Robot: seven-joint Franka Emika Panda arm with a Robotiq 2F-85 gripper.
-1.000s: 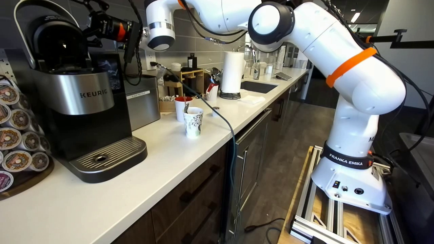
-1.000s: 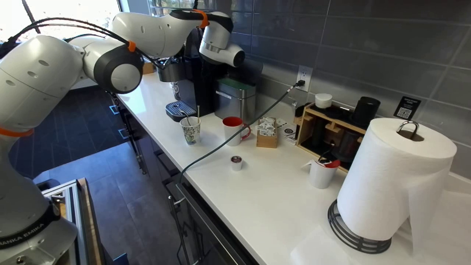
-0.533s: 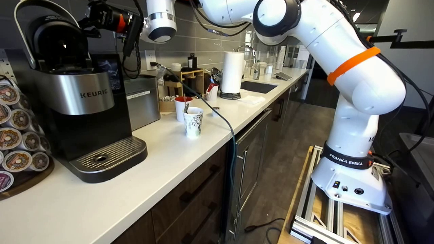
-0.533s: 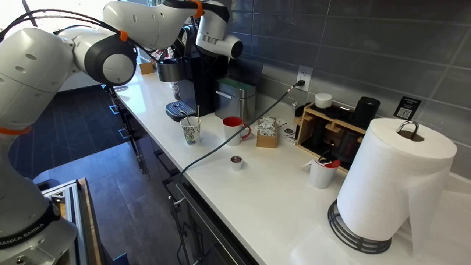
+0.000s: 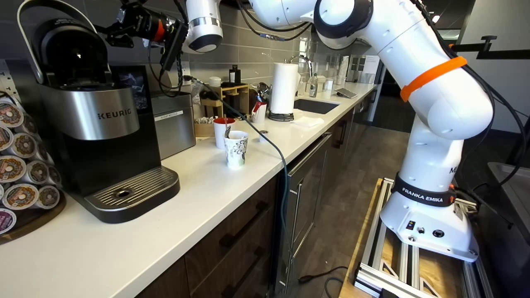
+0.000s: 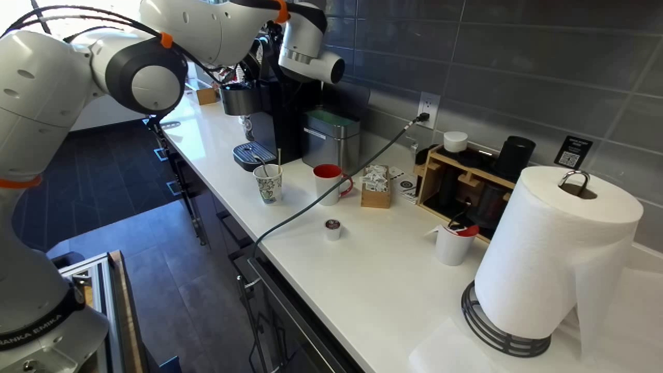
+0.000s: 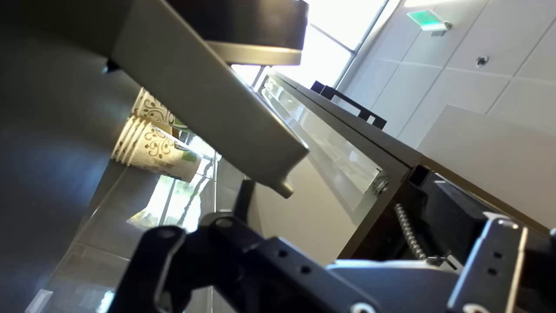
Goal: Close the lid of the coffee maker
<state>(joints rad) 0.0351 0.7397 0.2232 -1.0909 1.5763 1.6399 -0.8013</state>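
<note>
Lid (image 5: 72, 51) still raised. Gripper (image 5: 112, 18) shifted toward 3 o'clock in an exterior view, fingers (image 5: 121, 41) spread. Wrist view alone: nested paper cups (image 7: 158, 148), 9 o'clock.

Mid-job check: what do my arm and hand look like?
The arm is white and rounded, with black-rimmed joint caps, orange straps and black cables; its black base collar reads FRANKA EMIKA. The hand is black, with jointed fingers and an orange ring.

Kitchen area, white counter (image 5: 203, 178), coffee maker (image 5: 95, 120), coffee pods (image 5: 24, 145), sink (image 5: 318, 106), paper towels (image 6: 551, 259)
</note>
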